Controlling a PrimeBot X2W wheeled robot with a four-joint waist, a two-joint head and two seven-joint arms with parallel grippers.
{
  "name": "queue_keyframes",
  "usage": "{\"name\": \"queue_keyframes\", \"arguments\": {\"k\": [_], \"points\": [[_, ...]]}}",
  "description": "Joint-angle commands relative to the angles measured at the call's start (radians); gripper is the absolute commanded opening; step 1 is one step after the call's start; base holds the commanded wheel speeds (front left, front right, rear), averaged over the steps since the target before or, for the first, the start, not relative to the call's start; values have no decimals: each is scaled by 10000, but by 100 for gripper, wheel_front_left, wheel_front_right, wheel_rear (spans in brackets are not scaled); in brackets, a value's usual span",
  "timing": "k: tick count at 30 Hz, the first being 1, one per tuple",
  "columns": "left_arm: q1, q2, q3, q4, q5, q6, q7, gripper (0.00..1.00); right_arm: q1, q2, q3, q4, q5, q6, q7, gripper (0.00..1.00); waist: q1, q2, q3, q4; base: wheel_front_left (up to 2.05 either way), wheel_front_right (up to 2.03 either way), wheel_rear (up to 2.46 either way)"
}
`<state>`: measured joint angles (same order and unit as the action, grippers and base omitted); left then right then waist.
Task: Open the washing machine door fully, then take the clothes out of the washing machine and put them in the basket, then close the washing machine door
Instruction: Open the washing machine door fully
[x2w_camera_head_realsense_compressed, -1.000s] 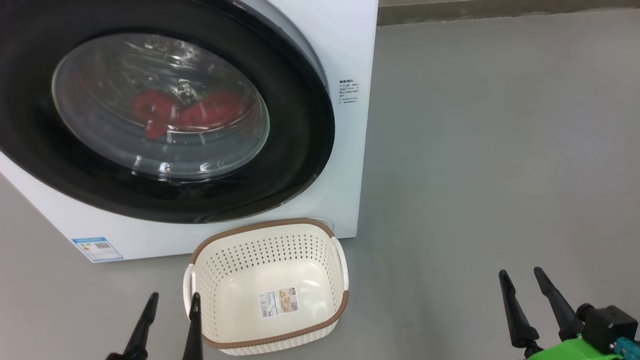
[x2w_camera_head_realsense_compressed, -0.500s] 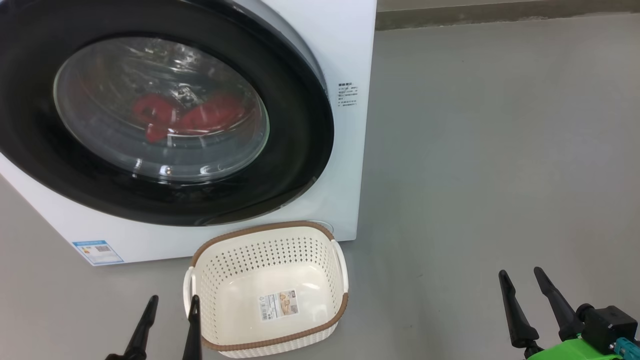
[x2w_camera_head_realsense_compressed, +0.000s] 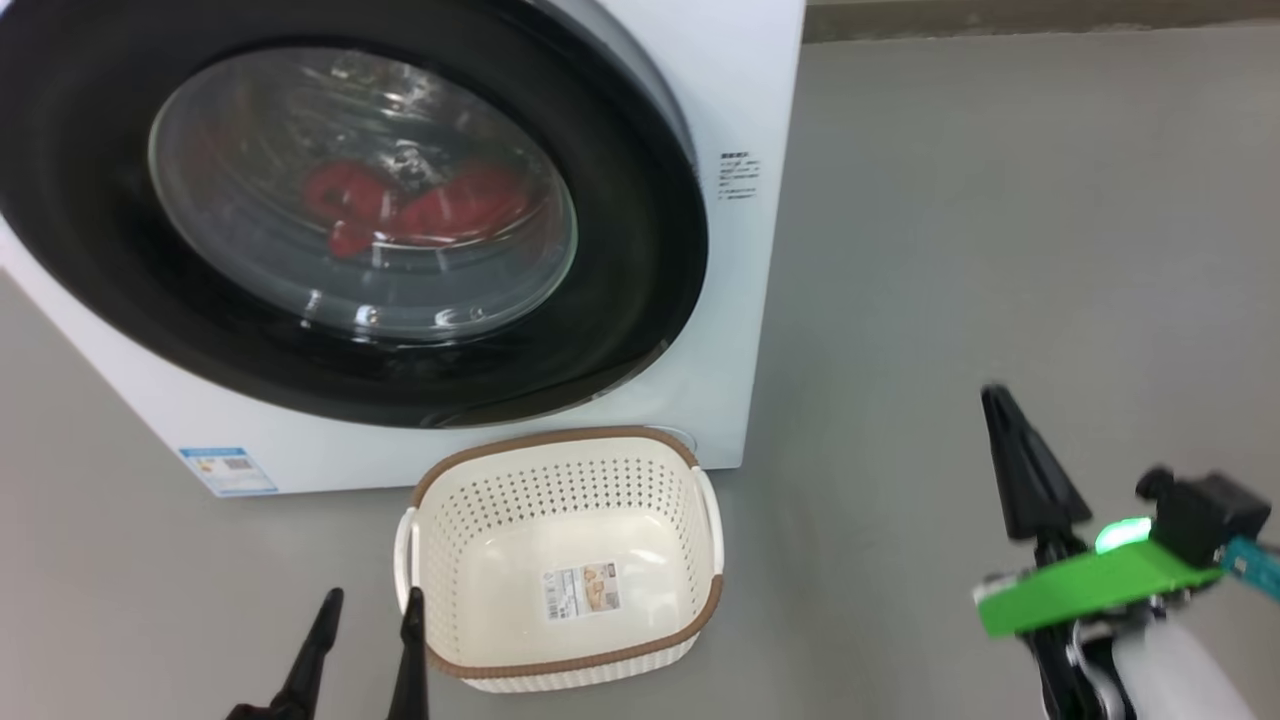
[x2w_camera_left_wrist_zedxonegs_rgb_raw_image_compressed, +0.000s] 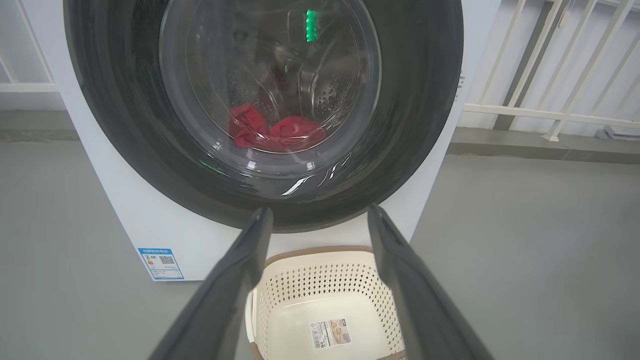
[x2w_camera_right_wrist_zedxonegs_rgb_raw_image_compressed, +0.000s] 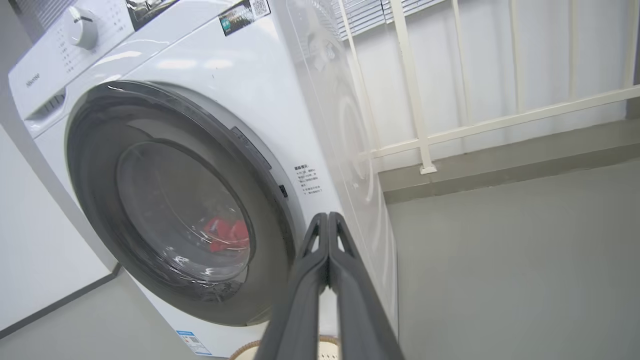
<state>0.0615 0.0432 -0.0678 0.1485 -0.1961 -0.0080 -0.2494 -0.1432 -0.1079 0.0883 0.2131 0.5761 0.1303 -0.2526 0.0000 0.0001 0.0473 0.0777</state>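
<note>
Washing machine door (x2w_camera_head_realsense_compressed: 640, 250), one: round, glossy black rim, bulging clear window (x2w_camera_head_realsense_compressed: 370, 290), shut flush on the one white box-shaped front-loading washing machine (x2w_camera_head_realsense_compressed: 750, 300). Bright red fabric clothes (x2w_camera_head_realsense_compressed: 430, 210) lie inside behind the window. Two lumps show; garment count unclear.

One cream-white perforated plastic basket (x2w_camera_head_realsense_compressed: 560, 438), brown rim, label sticker (x2w_camera_head_realsense_compressed: 583, 590) on its floor. It stands on the grey floor (x2w_camera_head_realsense_compressed: 1000, 200) just in front of the machine.

Since a second ago: my head camera has shifted. My right pincer (x2w_camera_head_realsense_compressed: 997, 400) has gone from spread to fingers pressed together on nothing, and stands higher in the head view. My left pincer (x2w_camera_head_realsense_compressed: 372, 595) is unchanged: spread wide, holding nothing, low beside the basket's left handle.

Right arm is raised over bare floor, well apart from the door.
</note>
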Motion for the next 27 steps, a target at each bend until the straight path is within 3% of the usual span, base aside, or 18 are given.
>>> {"name": "queue_keyframes", "arguments": {"k": [1,17,27], "points": [[-383,70,263,-272,-41,81,-124,100,-459,-127,296,-259,149,4,-91,0,0,-1,118,159,0,0,0],[-1240,70,-477,-442,-497,89,-124,100,-3851,-1403,1920,207,2718,4,-91,0,0,-1,1560,1131,0,0,0],[-1874,70,-789,-406,-801,97,-124,100,-5817,-2639,3210,135,5456,4,201,0,0,-1,2488,1609,0,0,0]]}}
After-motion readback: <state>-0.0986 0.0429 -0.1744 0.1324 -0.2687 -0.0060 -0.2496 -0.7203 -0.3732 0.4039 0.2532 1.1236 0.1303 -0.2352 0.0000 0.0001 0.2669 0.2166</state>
